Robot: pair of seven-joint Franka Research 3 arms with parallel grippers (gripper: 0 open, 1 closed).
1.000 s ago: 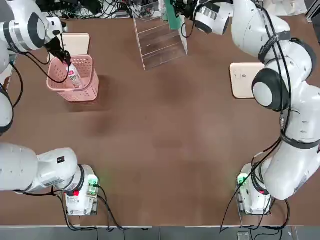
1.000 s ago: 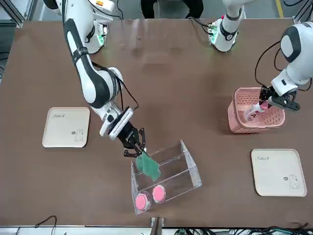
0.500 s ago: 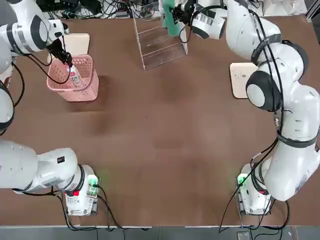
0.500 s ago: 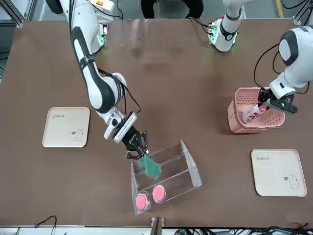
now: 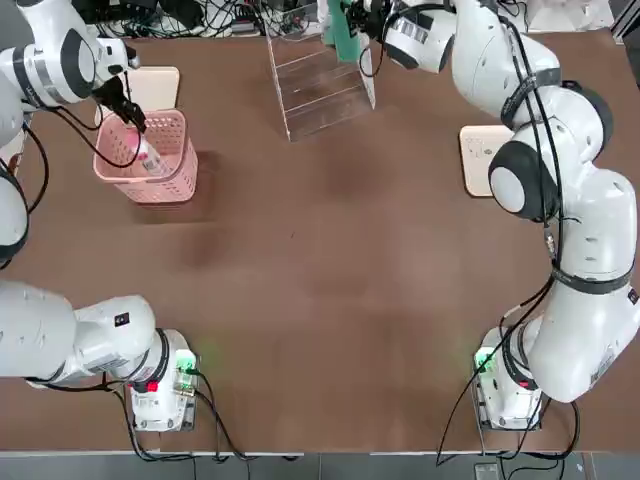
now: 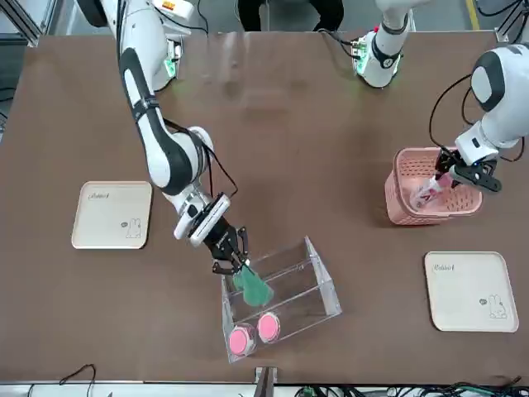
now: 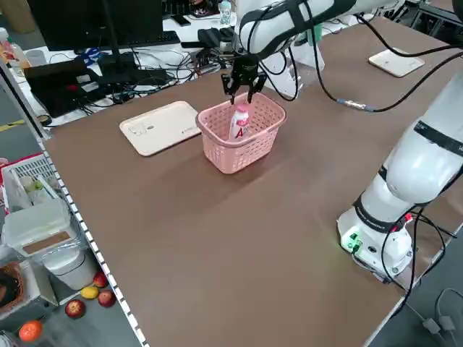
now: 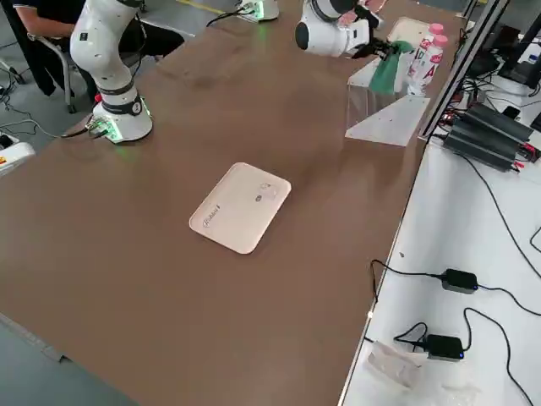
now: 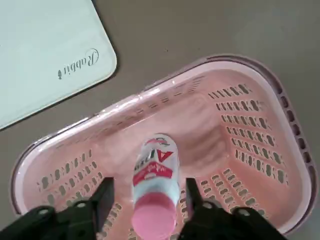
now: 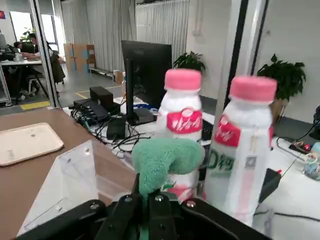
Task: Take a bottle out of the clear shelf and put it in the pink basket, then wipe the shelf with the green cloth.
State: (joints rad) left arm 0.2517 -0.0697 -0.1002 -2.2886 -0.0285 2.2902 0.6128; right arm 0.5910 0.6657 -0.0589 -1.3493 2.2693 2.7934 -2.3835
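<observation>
Done: the bottle stands in the pink basket at upper left of the top view, left gripper released around it (fingers apart from it) | Left for you: wiping; right gripper is clenched on the green cloth, at the clear shelf lower centre of the front view
</observation>
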